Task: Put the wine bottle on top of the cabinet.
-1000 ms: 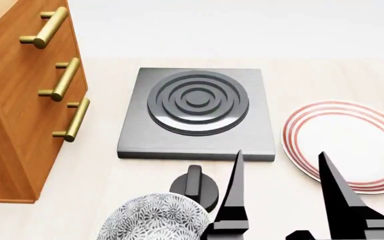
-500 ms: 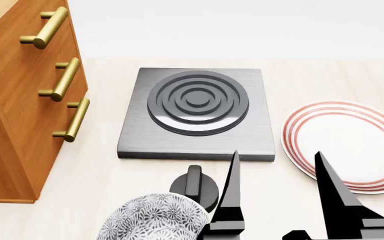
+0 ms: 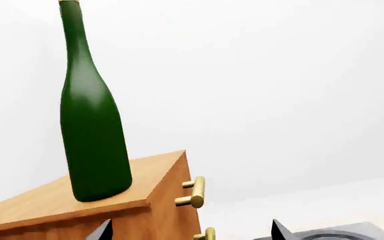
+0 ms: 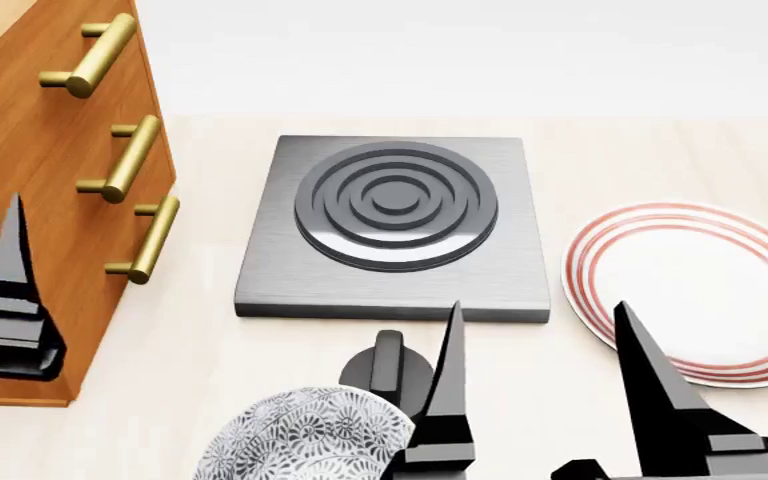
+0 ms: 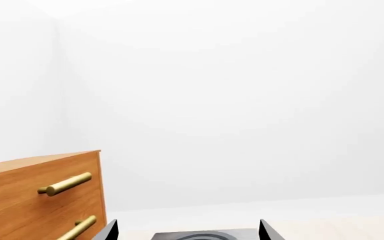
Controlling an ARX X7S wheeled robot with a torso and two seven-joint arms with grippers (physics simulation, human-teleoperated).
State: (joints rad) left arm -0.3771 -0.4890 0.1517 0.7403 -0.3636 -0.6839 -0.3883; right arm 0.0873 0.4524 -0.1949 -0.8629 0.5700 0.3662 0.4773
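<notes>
Standing upright on top of the cabinet (image 3: 78,205), the wine bottle (image 3: 90,135) shows no readable label in the left wrist view; the left gripper (image 3: 188,231) sits below it, jaws apart and empty. In the head view, the right gripper (image 4: 538,355) is spread wide over the table beside the hob (image 4: 395,225) and plate (image 4: 704,290). The right wrist view catches only the bottle's edge at the frame border.

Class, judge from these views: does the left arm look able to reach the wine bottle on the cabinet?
Probably yes: the wine bottle stands upright on the cabinet, with the open left gripper below it and nothing between.
</notes>
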